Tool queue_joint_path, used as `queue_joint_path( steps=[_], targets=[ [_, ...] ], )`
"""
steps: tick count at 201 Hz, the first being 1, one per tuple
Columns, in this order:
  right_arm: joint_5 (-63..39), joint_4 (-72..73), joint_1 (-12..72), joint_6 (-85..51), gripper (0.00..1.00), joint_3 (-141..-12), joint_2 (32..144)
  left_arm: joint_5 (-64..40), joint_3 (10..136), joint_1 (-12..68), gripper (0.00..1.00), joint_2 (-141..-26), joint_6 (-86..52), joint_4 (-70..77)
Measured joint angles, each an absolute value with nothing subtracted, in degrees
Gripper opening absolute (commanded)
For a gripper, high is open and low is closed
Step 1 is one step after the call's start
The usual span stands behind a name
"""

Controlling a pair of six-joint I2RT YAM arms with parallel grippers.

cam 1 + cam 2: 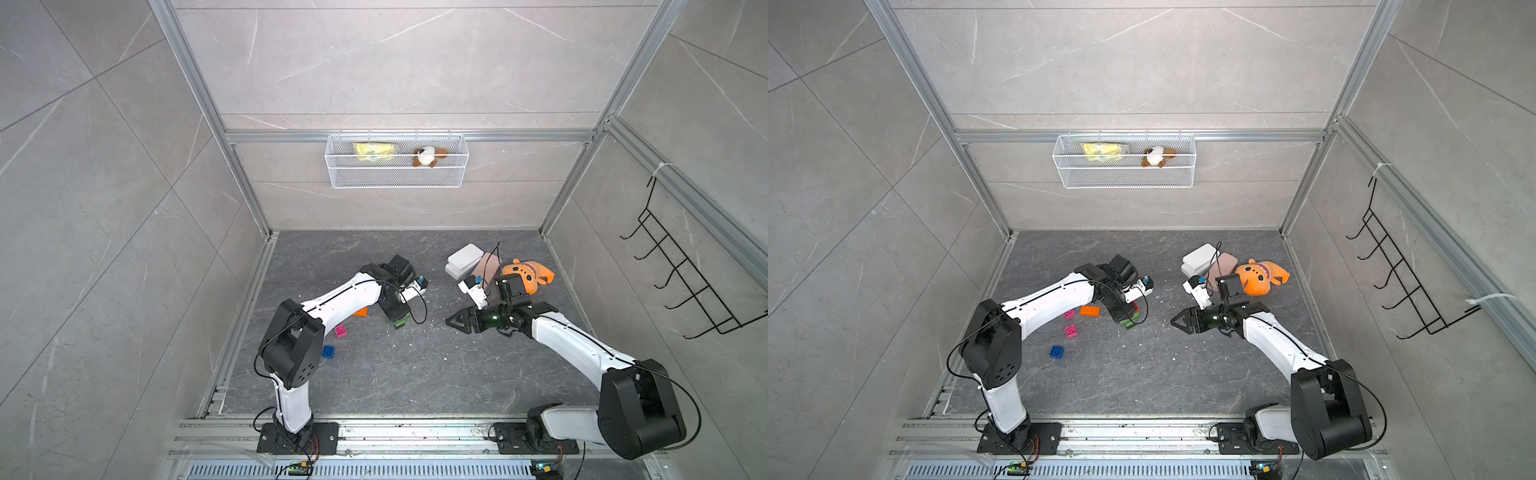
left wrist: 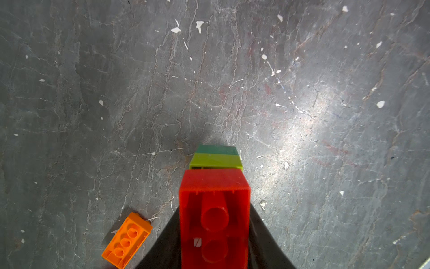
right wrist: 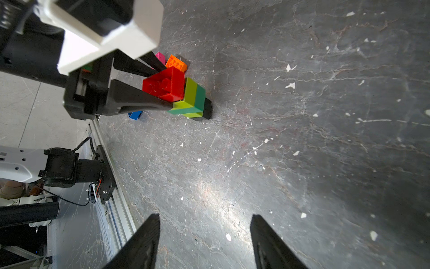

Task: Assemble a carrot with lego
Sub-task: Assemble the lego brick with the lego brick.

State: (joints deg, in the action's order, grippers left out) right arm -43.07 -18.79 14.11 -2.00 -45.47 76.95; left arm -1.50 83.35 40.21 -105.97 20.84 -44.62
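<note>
carrot (image 3: 186, 96): middle-left of counter (image 3: 302, 163), black tip down | feel: likely light, hard, slick; joints may pop apart | hold: flat sides of red brick (image 2: 214, 209), where left fingers (image 3: 139, 100) pinch | right fingers (image 3: 142, 246) spread, empty | room: right and near open; orange brick (image 2: 126, 240) near on left, counter edge beyond

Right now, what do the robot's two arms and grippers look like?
The left arm and right arm have glossy white links, bulky black joint housings and thin black cables looping alongside. Each wrist carries a white camera mount. The left gripper and right gripper are matte black with tapering, pointed fingers. A small green light glows at the right wrist.
</note>
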Motion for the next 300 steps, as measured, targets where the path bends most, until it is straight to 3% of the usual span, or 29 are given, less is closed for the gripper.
queue_joint_path(
  steps=[93, 121, 243, 300],
  targets=[
    [-42.85, -18.83, 14.11, -1.98, 0.65, -45.47, 77.38, -1.1, 83.33, 40.21, 0.68, -105.91, 19.46, -45.93],
    [-42.85, -18.98, 14.11, -2.0, 0.65, -45.47, 77.43, -0.54, 83.33, 40.21, 0.68, -104.57, 18.46, -45.41],
    [-42.85, -19.0, 14.11, -1.98, 0.65, -45.47, 77.58, 0.99, 83.33, 40.21, 0.36, -103.15, 15.97, -45.43],
    [-42.87, -19.0, 14.11, -1.98, 0.65, -45.47, 78.24, 0.97, 83.48, 40.21, 0.3, -103.2, 14.44, -45.45]
  ],
)
